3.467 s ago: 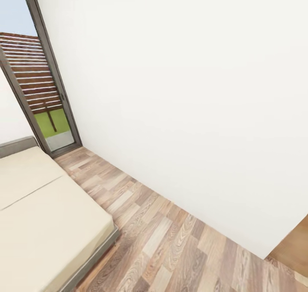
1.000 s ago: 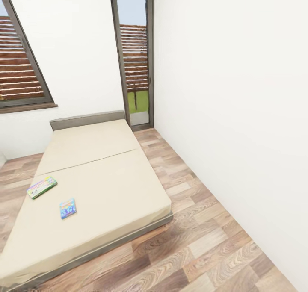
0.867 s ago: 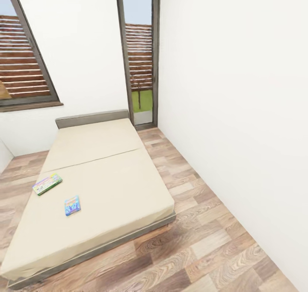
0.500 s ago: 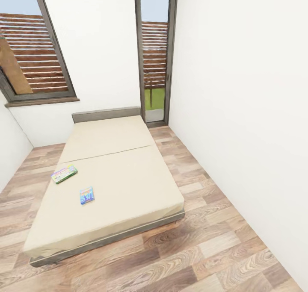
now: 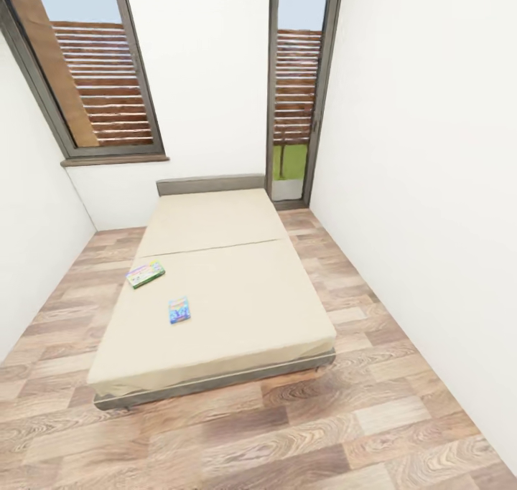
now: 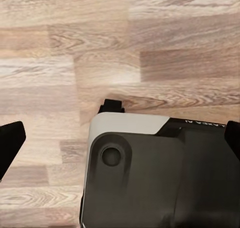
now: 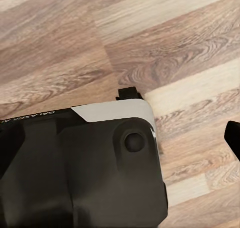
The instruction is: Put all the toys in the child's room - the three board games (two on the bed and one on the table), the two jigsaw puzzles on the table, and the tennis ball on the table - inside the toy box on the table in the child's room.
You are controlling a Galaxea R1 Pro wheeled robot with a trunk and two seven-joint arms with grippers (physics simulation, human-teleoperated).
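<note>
Two board games lie flat on the beige bed (image 5: 237, 296) in the head view: a green box (image 5: 146, 274) near the bed's left edge and a smaller blue box (image 5: 179, 310) a little closer to me. My left gripper (image 6: 120, 140) hangs open over the wooden floor, its dark fingertips (image 6: 11, 140) far apart on either side of the robot's base. My right gripper (image 7: 120, 138) is also open above the floor, with both fingertips (image 7: 233, 137) showing. Nothing is held. The table, toy box, puzzles and tennis ball are out of view.
The low bed stands between a white wall (image 5: 32, 232) on the left and one (image 5: 431, 189) on the right, with strips of wood floor (image 5: 373, 311) along both sides and in front. A window (image 5: 100, 81) and a glass door (image 5: 294, 102) sit behind it.
The camera has swung left, so the bed has shifted from the left edge to the middle of the view. The two board games lie where they were.
</note>
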